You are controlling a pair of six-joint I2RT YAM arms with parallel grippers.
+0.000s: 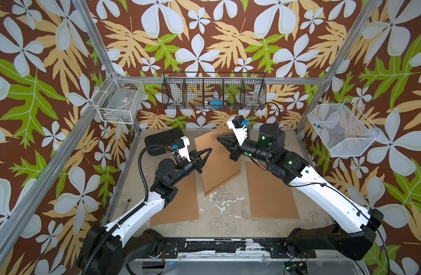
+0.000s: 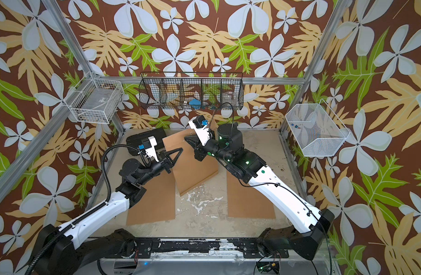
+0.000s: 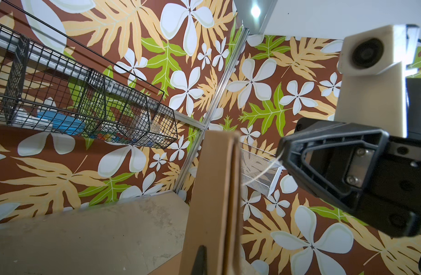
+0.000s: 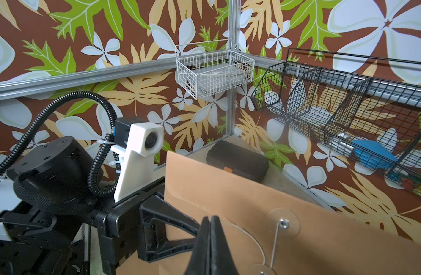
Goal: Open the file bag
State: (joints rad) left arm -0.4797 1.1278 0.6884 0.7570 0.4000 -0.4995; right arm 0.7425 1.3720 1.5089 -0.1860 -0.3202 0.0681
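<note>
The file bag (image 1: 219,164) (image 2: 192,164) is a brown kraft envelope held up off the table at a tilt. My left gripper (image 1: 210,149) (image 2: 180,149) (image 3: 205,248) is shut on its left edge; in the left wrist view the bag (image 3: 214,190) is edge-on, with one finger (image 3: 200,258) on its near face. My right gripper (image 1: 217,138) (image 2: 185,138) (image 4: 210,219) is shut on the bag's thin white string (image 4: 250,235). The string loops slack from the jaws to the lower disc (image 4: 261,265), then runs up to the upper disc (image 4: 284,223).
Two brown sheets lie flat on the table, one under each arm (image 1: 178,202) (image 1: 271,190). A black case (image 1: 161,140) sits at the back left. A black wire basket (image 1: 214,91) and two white baskets (image 1: 119,100) (image 1: 342,128) hang on the walls.
</note>
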